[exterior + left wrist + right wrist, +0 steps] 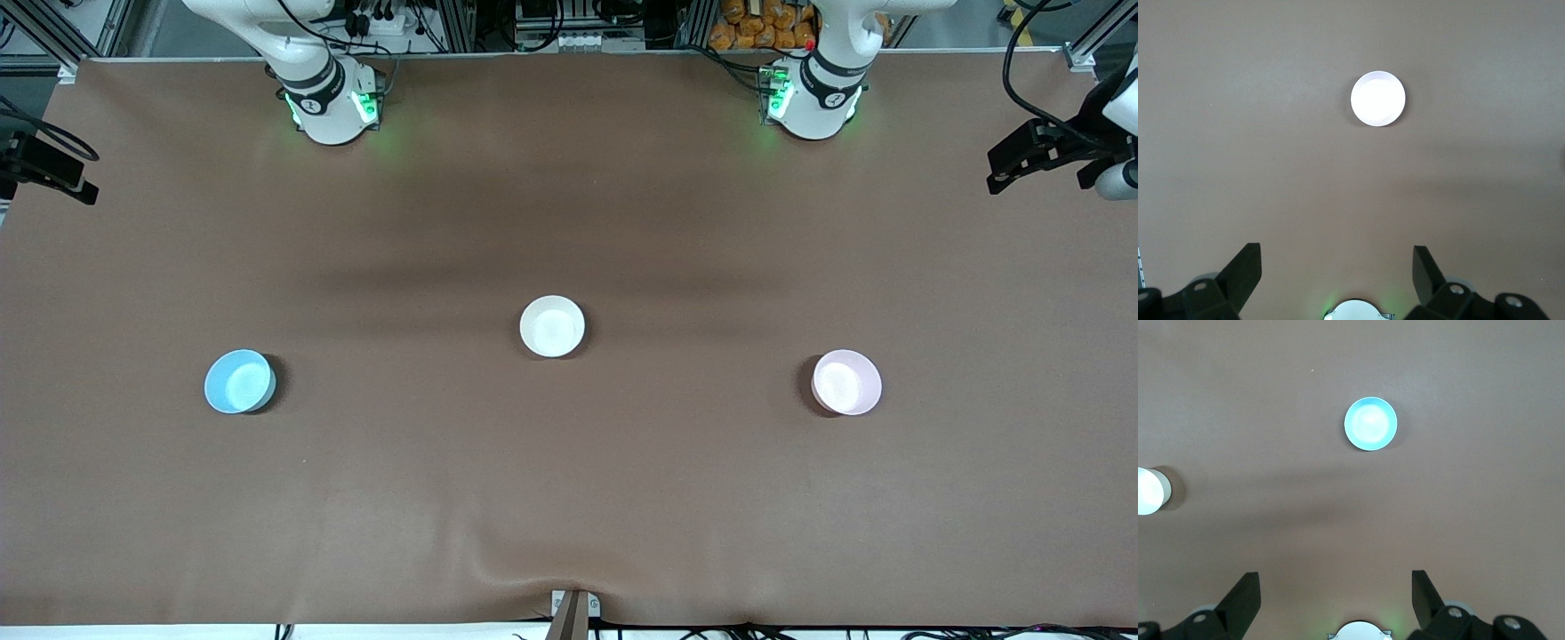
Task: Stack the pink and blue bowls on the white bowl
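Observation:
The white bowl (552,326) stands upright at the middle of the brown table. The light blue bowl (239,381) stands toward the right arm's end, a little nearer the front camera. The pale pink bowl (846,382) stands toward the left arm's end, level with the blue one. My left gripper (1337,257) is open and empty, high over the table near its own base, with the pink bowl (1378,99) washed out almost white below. My right gripper (1335,580) is open and empty, high near its base, over the blue bowl (1370,423); the white bowl (1148,491) shows at the frame's edge.
The two arm bases (331,102) (813,98) stand at the table's edge farthest from the front camera. Black gear (1045,156) juts in at the left arm's end, and more black gear (49,169) at the right arm's end. A small bracket (573,609) sits at the nearest edge.

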Action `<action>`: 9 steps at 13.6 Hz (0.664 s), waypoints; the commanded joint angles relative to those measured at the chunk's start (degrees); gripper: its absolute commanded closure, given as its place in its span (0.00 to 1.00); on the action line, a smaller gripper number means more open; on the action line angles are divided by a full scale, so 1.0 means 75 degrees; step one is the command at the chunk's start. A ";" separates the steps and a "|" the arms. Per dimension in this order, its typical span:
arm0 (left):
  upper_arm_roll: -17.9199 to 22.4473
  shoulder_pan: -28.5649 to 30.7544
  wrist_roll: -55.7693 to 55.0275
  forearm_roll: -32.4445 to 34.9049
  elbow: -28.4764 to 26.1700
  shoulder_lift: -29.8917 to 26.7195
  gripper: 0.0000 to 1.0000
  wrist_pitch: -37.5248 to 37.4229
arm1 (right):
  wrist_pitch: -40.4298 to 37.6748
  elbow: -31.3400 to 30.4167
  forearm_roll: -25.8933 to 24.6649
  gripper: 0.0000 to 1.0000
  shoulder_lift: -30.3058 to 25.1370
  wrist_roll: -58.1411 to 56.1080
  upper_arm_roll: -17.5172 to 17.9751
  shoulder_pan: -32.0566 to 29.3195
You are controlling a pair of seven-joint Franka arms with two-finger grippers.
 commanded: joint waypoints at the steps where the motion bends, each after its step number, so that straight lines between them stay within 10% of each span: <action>1: 0.0022 -0.0007 0.0117 0.0035 0.0191 0.0088 0.00 -0.0085 | -0.0106 0.0144 -0.0063 0.00 0.0033 0.0114 0.0038 -0.0036; 9: 0.0186 0.0005 0.0317 0.0000 0.0144 0.0099 0.00 -0.0085 | -0.0106 0.0144 -0.0063 0.00 0.0033 0.0114 0.0038 -0.0036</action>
